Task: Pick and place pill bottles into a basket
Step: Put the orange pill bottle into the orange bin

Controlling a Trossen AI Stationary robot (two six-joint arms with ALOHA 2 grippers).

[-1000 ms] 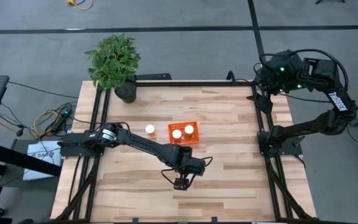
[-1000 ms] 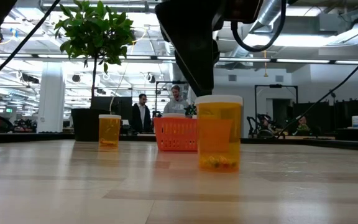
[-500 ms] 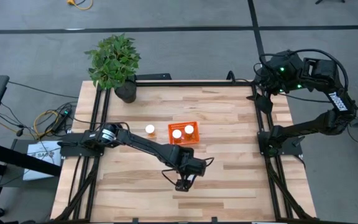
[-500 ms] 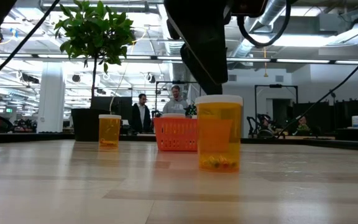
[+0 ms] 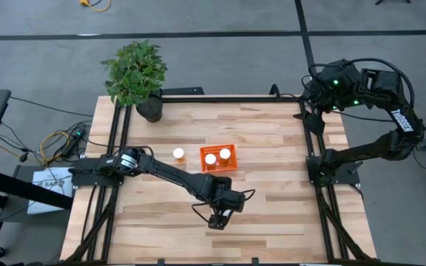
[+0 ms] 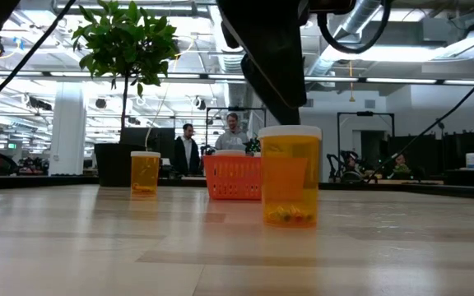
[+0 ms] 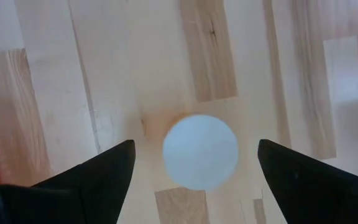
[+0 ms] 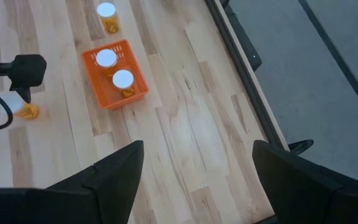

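One pill bottle (image 6: 290, 177) with a white cap (image 7: 200, 151) stands upright on the table near its front edge. My left gripper (image 7: 196, 149) is open just above it, pointing down, one finger on either side of the cap with a gap on each side; it also shows in the high view (image 5: 217, 219). A second bottle (image 5: 177, 154) stands on the table left of the orange basket (image 5: 218, 165). Two more bottles (image 5: 210, 159) (image 5: 225, 154) stand inside the basket. My right gripper (image 8: 197, 149) is open and empty, held high at the table's far right corner.
A potted plant (image 5: 135, 74) stands at the table's far left corner. Dark frame rails run along the left (image 5: 117, 140) and right (image 5: 313, 140) sides. Bare wood lies between the basket and the right rail. People stand in the room behind the table (image 6: 188, 152).
My left gripper has shifted a little toward the table's right and near edges above the front bottle, staying open. The bottles and the basket have kept still.
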